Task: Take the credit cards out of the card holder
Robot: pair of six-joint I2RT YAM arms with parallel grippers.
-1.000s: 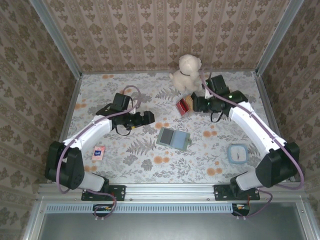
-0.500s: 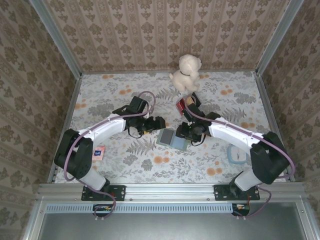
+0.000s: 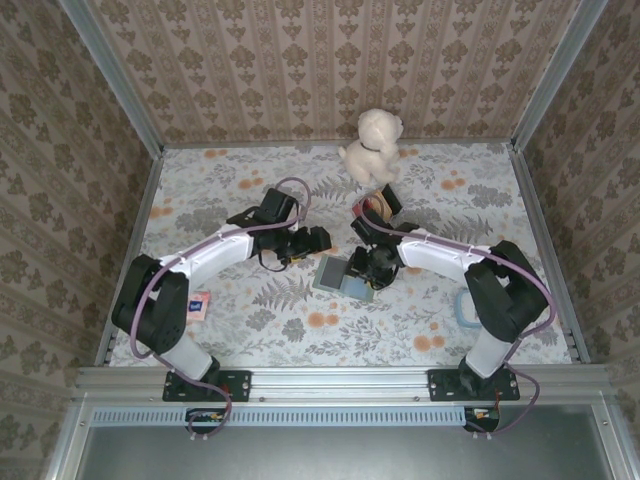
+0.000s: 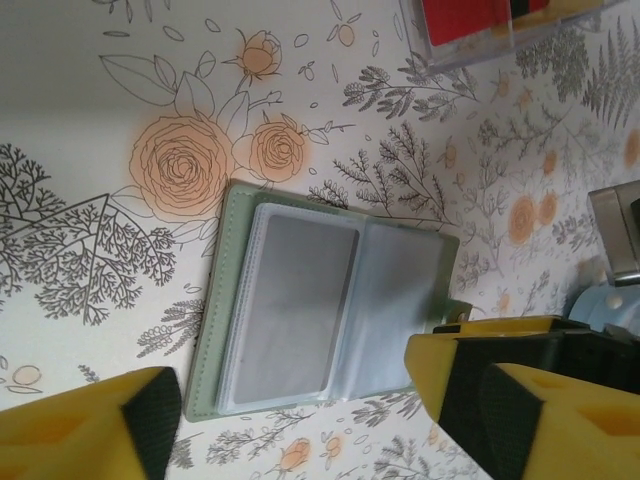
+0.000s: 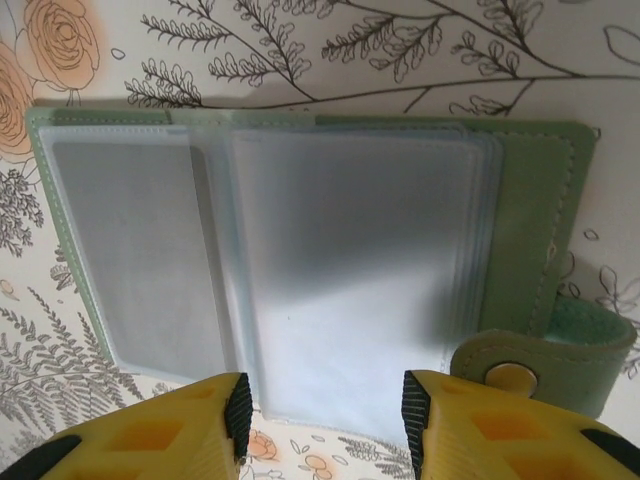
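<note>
The sage-green card holder [image 3: 333,272] lies open and flat on the floral table. Its clear sleeves face up [image 4: 320,300] and a grey card [image 4: 295,300] shows through one of them. In the right wrist view the holder [image 5: 300,260] has its snap strap [image 5: 545,365] at the lower right, and the grey card [image 5: 130,250] sits in the left sleeve. My right gripper [image 5: 320,425] is open, its fingertips straddling the near edge of the right-hand sleeve. My left gripper [image 4: 300,420] is open beside the holder's long edge, apart from it. From above, the left gripper [image 3: 318,240] and right gripper [image 3: 358,268] flank the holder.
A red striped block in a clear case [image 4: 470,25] lies just behind the holder, near a plush dog [image 3: 373,145] at the back. A small white-and-pink card [image 3: 198,305] rests at the front left. A light blue round object [image 3: 468,308] sits at the front right.
The right arm has swung from the red block at the back down over the holder. The left gripper has moved right to the holder's edge, and its jaws have narrowed somewhat.
</note>
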